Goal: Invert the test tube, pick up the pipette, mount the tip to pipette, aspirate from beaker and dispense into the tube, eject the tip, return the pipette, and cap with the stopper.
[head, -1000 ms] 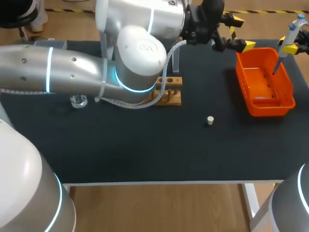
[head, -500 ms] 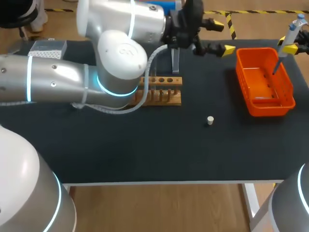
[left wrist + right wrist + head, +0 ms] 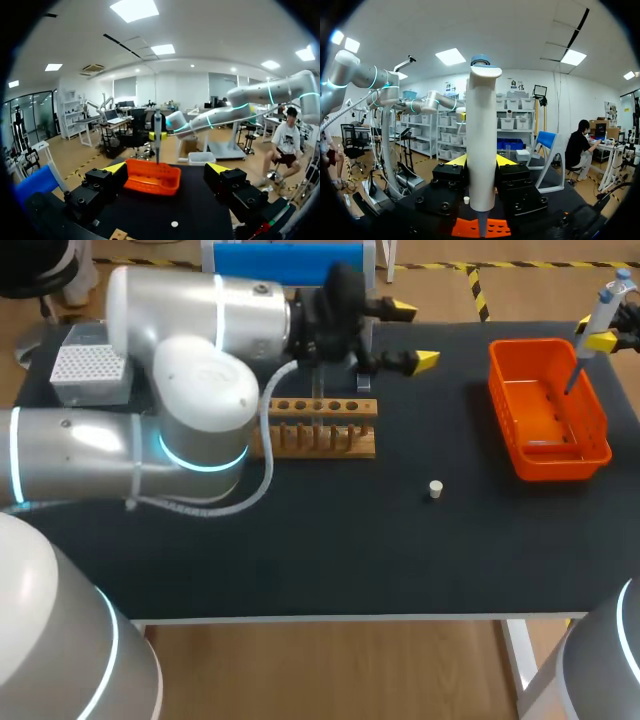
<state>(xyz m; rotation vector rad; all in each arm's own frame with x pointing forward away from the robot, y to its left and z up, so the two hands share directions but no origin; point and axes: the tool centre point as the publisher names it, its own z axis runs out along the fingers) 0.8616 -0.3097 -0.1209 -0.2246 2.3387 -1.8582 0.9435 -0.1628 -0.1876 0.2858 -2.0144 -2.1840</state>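
The black table (image 3: 300, 550) is crossed from the left of the frame by the left arm (image 3: 120, 455). Its left gripper (image 3: 410, 335) is held over the upper middle of the table, the two yellow-tipped fingers spread apart with nothing between them. Just below the gripper a wooden test tube rack (image 3: 320, 430) is seen, its left end covered by the arm. A white tip box (image 3: 85, 370) is placed at the upper left. A small white stopper (image 3: 435, 489) lies alone, right of centre. An orange basket (image 3: 500, 390) is set at the upper right. Above it a pipette (image 3: 600, 310) is held upright at the right gripper (image 3: 606, 340) by the frame's edge, its thin end pointing down into the basket.
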